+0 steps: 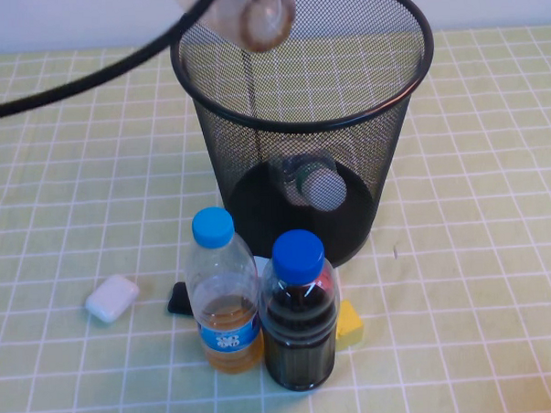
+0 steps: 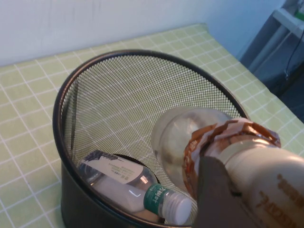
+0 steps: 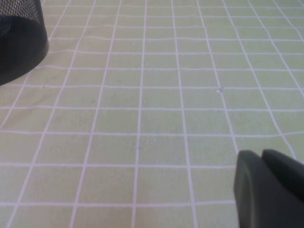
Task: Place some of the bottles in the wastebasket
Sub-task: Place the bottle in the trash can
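Above the wastebasket (image 1: 304,123), near its far-left rim, hangs the small clear bottle (image 2: 190,142) with the reddish-brown neck wrap, clamped in the left gripper (image 2: 223,190) around the neck and upper end, body pointing down toward the bin's mouth. Looks empty, so likely very light; thin plastic, probably springy and smooth, prone to denting or slipping under a hard squeeze, which makes the stiffer neck the sensible place to hold. Already lying on its side at the bottom of the bin: the white-capped bottle (image 2: 137,190) with the green-and-white label, seen through the mesh from above too. Parked low over the bare checked counter (image 3: 156,123), well to the side of the bin: the right gripper (image 3: 268,187), closed on nothing. Standing upright just in front of the bin: one blue-capped bottle of amber liquid (image 1: 223,296) and one blue-capped bottle of dark liquid (image 1: 299,315), both partly filled and so judged heavier. Count: four bottles in all, two clear and two blue-capped; one wastebasket; one white earbud case (image 1: 112,298); one yellow block (image 1: 349,324); one dark flat item (image 1: 181,298) half hidden behind the bottles.
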Action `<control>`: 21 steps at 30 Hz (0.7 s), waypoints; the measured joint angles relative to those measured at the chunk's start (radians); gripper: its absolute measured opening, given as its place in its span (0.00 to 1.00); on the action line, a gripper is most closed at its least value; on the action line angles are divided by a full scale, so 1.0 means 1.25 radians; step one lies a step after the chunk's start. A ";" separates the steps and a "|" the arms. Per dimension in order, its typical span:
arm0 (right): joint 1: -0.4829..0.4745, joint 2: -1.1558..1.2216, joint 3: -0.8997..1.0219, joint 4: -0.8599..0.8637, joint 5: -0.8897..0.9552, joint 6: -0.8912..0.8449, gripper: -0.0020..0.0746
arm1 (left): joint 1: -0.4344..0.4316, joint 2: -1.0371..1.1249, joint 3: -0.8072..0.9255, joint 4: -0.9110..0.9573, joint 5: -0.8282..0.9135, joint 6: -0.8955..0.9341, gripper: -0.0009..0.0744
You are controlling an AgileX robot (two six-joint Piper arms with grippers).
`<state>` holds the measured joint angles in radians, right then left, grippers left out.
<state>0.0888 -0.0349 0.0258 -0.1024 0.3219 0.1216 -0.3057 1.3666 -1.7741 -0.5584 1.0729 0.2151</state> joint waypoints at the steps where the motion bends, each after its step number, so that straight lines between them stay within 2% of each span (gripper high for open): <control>1: 0.000 0.000 0.000 0.000 0.000 0.000 0.02 | 0.000 0.015 0.000 -0.003 0.000 0.006 0.39; 11: 0.000 0.000 0.000 0.000 0.000 0.000 0.02 | -0.004 0.114 0.000 -0.015 -0.009 0.060 0.39; 21: 0.000 0.000 0.000 0.002 0.000 0.000 0.02 | -0.060 0.169 0.000 0.069 -0.031 0.067 0.39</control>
<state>0.0888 -0.0349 0.0258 -0.1005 0.3219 0.1216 -0.3810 1.5780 -1.7741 -0.4723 1.0336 0.2985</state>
